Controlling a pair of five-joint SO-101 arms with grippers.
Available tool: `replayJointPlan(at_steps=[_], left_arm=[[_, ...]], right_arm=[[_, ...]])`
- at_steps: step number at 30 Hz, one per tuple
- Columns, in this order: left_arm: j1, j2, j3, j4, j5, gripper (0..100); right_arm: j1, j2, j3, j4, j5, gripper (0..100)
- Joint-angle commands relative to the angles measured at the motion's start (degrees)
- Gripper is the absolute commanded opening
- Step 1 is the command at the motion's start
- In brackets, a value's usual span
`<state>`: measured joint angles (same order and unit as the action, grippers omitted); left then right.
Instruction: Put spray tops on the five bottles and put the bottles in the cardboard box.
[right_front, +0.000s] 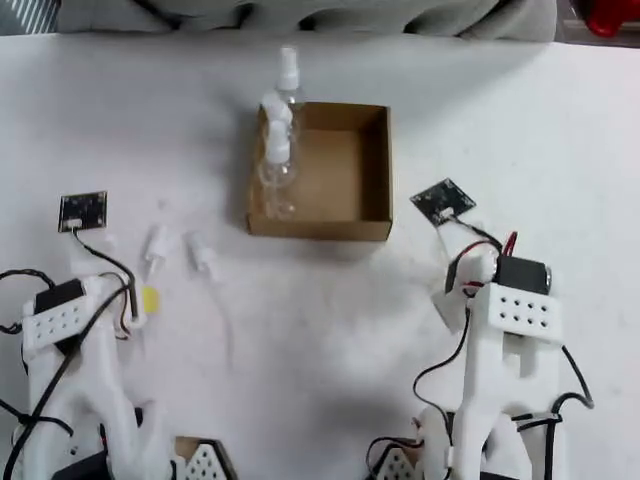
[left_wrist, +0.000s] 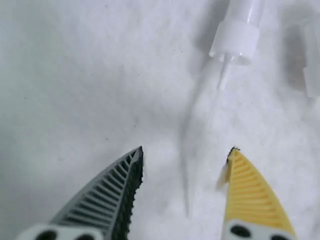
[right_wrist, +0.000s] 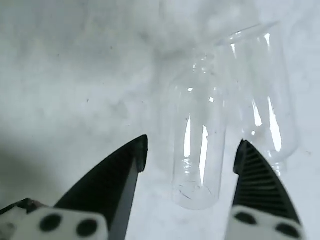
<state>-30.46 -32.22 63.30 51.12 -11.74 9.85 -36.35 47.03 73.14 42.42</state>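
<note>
The cardboard box (right_front: 345, 170) lies open at the table's middle. Capped bottles (right_front: 277, 150) stand along its left wall, and one more (right_front: 289, 72) rises at its far left corner. Two loose spray tops (right_front: 155, 243) (right_front: 200, 250) lie left of the box. My left gripper (left_wrist: 186, 150) is open just short of a spray top (left_wrist: 235, 40), whose thin tube runs between the fingers; a second top (left_wrist: 312, 60) lies beside it. My right gripper (right_wrist: 193, 141) is open around the base of a clear uncapped bottle (right_wrist: 197, 150) lying flat, with a second clear bottle (right_wrist: 265, 110) beside it.
Two small dark boards (right_front: 82, 211) (right_front: 443, 200) are mounted on the arms, one on each. Cables trail off the left arm (right_front: 60, 315) and the right arm (right_front: 510, 310) at the front edge.
</note>
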Motion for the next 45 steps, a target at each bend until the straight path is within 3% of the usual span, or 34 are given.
replayJointPlan(at_steps=[1, 4, 7, 18, 45], left_arm=[[0.7, -2.2, 0.0, -0.8, -0.6, 26], [1.1, -2.2, 0.0, -1.0, -0.3, 26], [4.0, -2.2, 0.0, -1.1, -0.3, 26], [5.2, -2.2, 0.0, -1.1, -0.2, 26], [5.3, -2.2, 0.0, -1.2, -0.2, 26]], right_arm=[[-2.7, -1.5, -0.2, 0.7, -3.5, 24.8], [-4.7, -1.5, -0.2, 0.7, -9.3, 24.7], [-5.1, -1.5, -0.1, 0.3, -9.8, 24.7], [-1.4, -1.5, 4.4, -7.8, -3.5, 24.7], [1.4, -0.8, 11.3, -17.9, -3.5, 24.7]])
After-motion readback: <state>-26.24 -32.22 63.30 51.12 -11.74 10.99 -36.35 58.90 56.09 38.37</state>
